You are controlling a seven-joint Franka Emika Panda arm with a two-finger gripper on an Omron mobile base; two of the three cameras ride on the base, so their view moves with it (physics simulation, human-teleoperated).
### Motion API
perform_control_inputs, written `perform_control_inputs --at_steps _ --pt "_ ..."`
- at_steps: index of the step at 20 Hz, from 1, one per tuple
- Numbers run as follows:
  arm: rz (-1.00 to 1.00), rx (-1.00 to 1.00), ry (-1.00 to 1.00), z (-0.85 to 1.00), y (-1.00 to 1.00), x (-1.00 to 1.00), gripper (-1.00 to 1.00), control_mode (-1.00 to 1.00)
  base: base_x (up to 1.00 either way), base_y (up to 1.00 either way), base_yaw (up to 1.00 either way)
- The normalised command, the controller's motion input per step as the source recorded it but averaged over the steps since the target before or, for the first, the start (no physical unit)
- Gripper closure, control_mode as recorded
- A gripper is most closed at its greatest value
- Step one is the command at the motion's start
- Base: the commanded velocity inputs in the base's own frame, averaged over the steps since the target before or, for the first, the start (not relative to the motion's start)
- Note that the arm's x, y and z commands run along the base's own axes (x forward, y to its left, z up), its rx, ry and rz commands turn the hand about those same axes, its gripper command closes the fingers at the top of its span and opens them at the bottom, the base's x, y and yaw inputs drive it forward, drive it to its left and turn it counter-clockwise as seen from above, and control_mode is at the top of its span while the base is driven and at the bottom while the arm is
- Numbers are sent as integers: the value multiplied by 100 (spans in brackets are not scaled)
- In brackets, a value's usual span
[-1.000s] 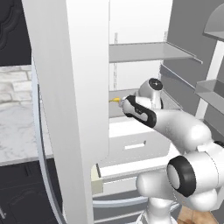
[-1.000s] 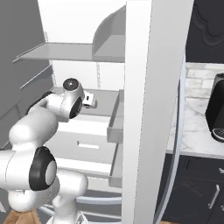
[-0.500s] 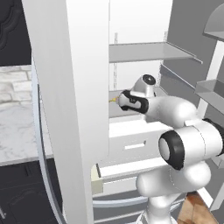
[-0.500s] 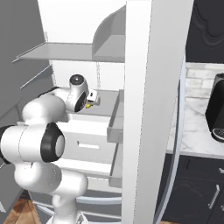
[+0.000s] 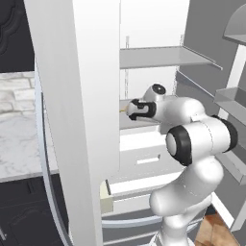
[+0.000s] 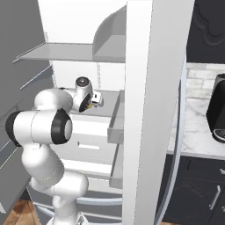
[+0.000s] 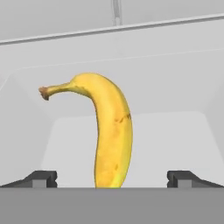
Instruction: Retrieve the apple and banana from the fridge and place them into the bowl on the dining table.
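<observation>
While reaching into fridge (image 5: 86,96), arm level, fingers (image 7: 41,178) spread, flanking banana (image 7: 111,135).

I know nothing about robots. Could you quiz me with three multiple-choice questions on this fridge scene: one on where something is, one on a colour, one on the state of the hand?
1. Where does the banana lie?
A. On a white shelf inside the fridge
B. In a red bowl
C. On the floor

2. What colour is the banana?
A. Green
B. Yellow with a darker stem tip
C. Dark red

3. How do the fingers stand?
A. Shut on the banana
B. Spread wide, with the banana between them and not gripped
C. Shut on a door handle

Answers:
1. A, since the hand view shows it lying on white shelving, and both base views show the arm reaching into the open fridge.
2. B, as the peel is plainly yellow in the hand view.
3. B, because the two dark tips sit far apart on either side of the fruit.
</observation>
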Motion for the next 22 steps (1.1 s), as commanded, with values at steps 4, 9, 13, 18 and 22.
perform_control_inputs --at_steps 4,9,13,18,22 --pt "0 0 0 -25 0 56 -100 -100 0 0 0" --pt "0 0 0 -32 0 47 -100 -100 0 0 0" --pt "0 -1 0 -70 3 11 100 -100 0 0 0" --pt "0 -9 0 -100 29 -9 100 -100 0 0 0" --pt "0 -10 -2 -93 39 -17 100 -100 0 0 0"
